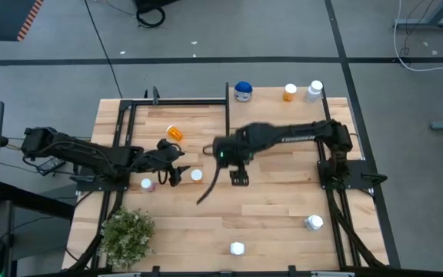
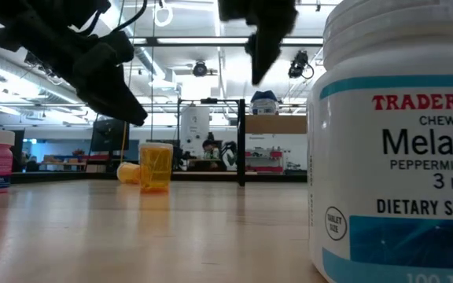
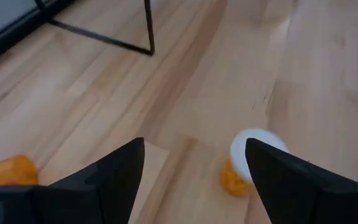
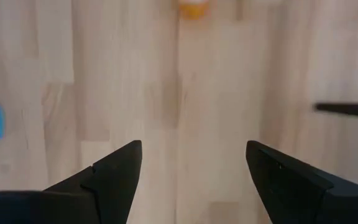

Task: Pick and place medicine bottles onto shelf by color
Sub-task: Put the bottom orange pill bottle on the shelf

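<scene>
An orange bottle with a white cap (image 3: 246,165) stands upright on the table (image 1: 283,200), just ahead of my open left gripper (image 3: 194,155) and close to one fingertip, apart from it. In the high view this bottle (image 1: 196,175) is right of my left gripper (image 1: 172,174). A second orange bottle (image 1: 174,132) lies on its side on the table. A pinkish bottle (image 1: 146,184) stands beside my left gripper. My right gripper (image 1: 239,178) hangs open above bare wood at mid-table, pointing down (image 4: 194,155).
A blue bottle (image 1: 243,91), an orange one (image 1: 290,92) and a white one (image 1: 314,91) stand along the far edge. Two white bottles (image 1: 314,223) (image 1: 238,248) stand near the front. A potted plant (image 1: 127,235) fills the near left corner.
</scene>
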`<action>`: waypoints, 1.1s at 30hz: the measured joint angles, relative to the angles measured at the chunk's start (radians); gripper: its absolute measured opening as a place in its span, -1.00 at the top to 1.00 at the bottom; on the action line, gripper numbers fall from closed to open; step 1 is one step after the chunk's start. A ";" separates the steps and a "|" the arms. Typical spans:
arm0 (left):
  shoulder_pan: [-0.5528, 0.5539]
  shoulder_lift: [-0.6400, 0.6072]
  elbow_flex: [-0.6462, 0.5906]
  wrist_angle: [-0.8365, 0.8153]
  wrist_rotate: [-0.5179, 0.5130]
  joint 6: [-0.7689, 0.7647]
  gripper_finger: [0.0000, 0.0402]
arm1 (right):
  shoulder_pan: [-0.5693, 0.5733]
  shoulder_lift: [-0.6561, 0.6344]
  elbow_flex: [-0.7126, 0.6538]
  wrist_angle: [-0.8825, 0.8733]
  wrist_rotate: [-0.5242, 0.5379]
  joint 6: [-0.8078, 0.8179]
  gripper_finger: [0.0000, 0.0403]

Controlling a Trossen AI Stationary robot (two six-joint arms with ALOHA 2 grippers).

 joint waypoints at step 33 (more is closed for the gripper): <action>-0.012 0.099 0.292 -0.079 0.154 0.130 -0.53 | 0.417 -0.399 -0.784 0.652 0.360 0.563 -0.44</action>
